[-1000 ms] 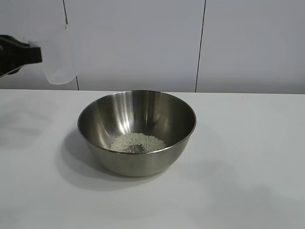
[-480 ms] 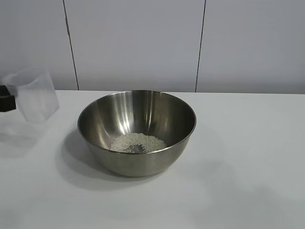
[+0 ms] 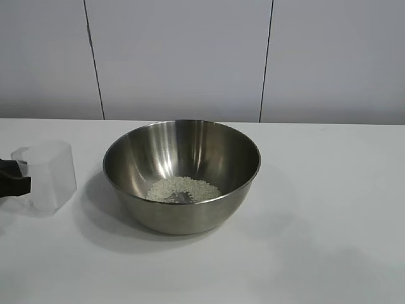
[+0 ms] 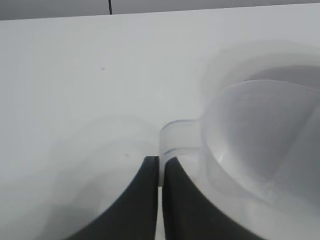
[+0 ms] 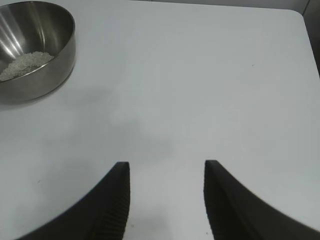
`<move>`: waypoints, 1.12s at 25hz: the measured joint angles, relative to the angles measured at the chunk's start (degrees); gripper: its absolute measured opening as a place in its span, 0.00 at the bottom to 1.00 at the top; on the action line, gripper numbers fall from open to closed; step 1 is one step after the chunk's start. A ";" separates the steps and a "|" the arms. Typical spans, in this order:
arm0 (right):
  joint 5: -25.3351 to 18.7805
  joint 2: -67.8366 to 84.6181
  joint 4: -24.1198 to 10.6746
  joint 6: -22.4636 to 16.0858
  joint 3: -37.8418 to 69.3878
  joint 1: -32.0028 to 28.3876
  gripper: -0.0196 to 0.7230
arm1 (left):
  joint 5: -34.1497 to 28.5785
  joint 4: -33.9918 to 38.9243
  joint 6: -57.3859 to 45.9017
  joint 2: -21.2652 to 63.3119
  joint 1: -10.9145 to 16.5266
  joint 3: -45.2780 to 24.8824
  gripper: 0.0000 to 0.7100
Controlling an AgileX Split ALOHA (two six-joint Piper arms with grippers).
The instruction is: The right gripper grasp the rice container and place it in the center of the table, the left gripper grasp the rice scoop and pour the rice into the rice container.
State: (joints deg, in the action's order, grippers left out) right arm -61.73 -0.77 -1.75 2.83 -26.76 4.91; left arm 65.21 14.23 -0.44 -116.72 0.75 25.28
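Observation:
The rice container, a big steel bowl, stands mid-table with a small heap of rice in its bottom; it also shows in the right wrist view. Left of it the rice scoop, a clear plastic cup, stands upright and looks empty, low at the table. My left gripper is shut on the scoop's tab handle; the wrist view shows the tab pinched between the two black fingers. My right gripper hangs open over bare table, well away from the bowl, holding nothing.
A white panelled wall runs behind the table. The table's far edge and corner show in the right wrist view. White tabletop spreads to the right of the bowl and in front of it.
My left gripper has carried the scoop down from high above the table's left edge to table level beside the bowl, turning it upright. Bowl, rice and right gripper are unchanged.

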 joint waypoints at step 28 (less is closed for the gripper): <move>-0.04 0.00 0.00 0.00 0.00 0.00 0.45 | 0.79 -0.87 0.44 0.00 0.00 -8.62 0.47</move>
State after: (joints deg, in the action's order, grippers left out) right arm -61.77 -0.77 -1.75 2.83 -26.76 4.91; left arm 66.01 13.37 0.00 -116.72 0.75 16.66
